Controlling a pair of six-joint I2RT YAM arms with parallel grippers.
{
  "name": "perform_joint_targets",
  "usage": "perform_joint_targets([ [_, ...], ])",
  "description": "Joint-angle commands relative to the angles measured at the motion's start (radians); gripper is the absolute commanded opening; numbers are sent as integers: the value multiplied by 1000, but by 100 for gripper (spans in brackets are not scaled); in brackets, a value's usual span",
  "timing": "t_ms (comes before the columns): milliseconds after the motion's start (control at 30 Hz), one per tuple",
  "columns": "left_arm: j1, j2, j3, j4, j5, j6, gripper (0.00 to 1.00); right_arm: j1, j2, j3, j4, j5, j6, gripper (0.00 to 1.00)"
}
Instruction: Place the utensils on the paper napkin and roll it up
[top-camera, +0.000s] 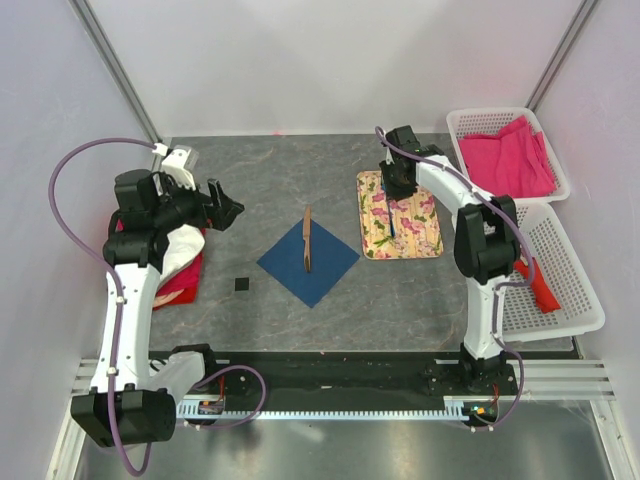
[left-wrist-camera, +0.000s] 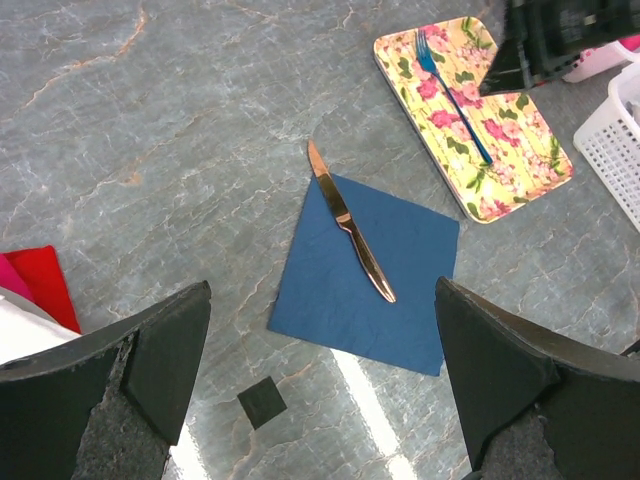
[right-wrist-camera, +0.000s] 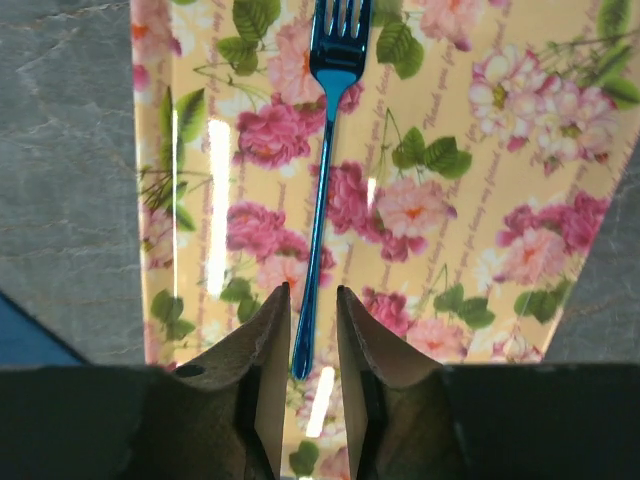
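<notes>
A slim, shiny blue fork (right-wrist-camera: 323, 180) lies on the floral tray (right-wrist-camera: 480, 150), tines pointing away from the right gripper (right-wrist-camera: 312, 295). Its jaws hover above the fork, narrowed.

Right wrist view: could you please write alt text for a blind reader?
The right claw hovers above a blue fork, fingers narrowly apart. The fork lies on a flowered tray, grey table at left.
</notes>
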Motion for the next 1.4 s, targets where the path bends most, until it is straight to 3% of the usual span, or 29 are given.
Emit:
perform_joint_targets([
  [0,4,-19,-12,44,17,-25,100,-6,67,108,-1,35,-47,31],
  [667,5,2,-50,54,0,-14,100,-6,241,196,16,30,-77,29],
  [767,4,4,-55,54,-8,-17,100,-6,236,182,24,19,-76,15],
  [800,5,4,-56,54,-11,-17,100,-6,233,174,29,13,-70,2],
  [1100,5,-2,-56,49,-30,-24,100,6,8,69,88,-47,123,0],
  [1233,5,2,-53,49,-36,-31,100,29,-55,47,98,-59,248,0],
  [1367,4,7,-50,43,-40,-33,100,60,-67,29,110,-59,262,0],
])
